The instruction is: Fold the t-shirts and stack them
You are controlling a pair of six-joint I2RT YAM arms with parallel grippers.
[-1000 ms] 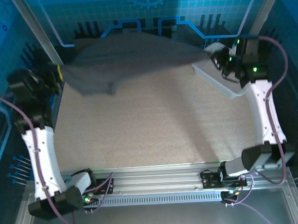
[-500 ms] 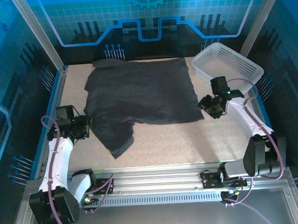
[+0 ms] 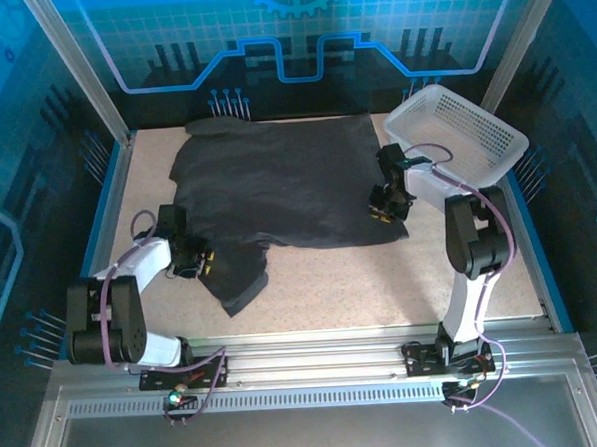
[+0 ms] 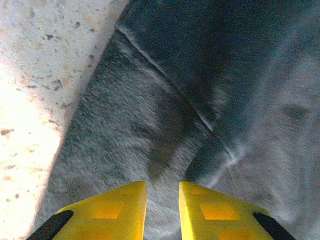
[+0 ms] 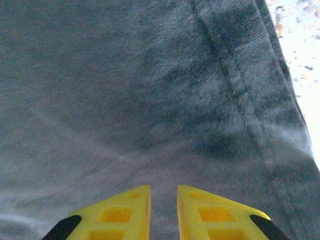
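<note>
Both arms are being brought inward onto the dark t-shirt point(image 3: 286, 184), which is lying spread flat on the table point(image 3: 382, 279). Left gripper point(image 3: 198, 263) at lower-left edge, right gripper point(image 3: 383, 211) at right hem. Fingers are being held narrowly apart; whether cloth is pinched can't be told.

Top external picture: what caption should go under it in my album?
Left gripper and right gripper reach onto a dark t-shirt spread on the speckled table beside a white lattice basket.
</note>
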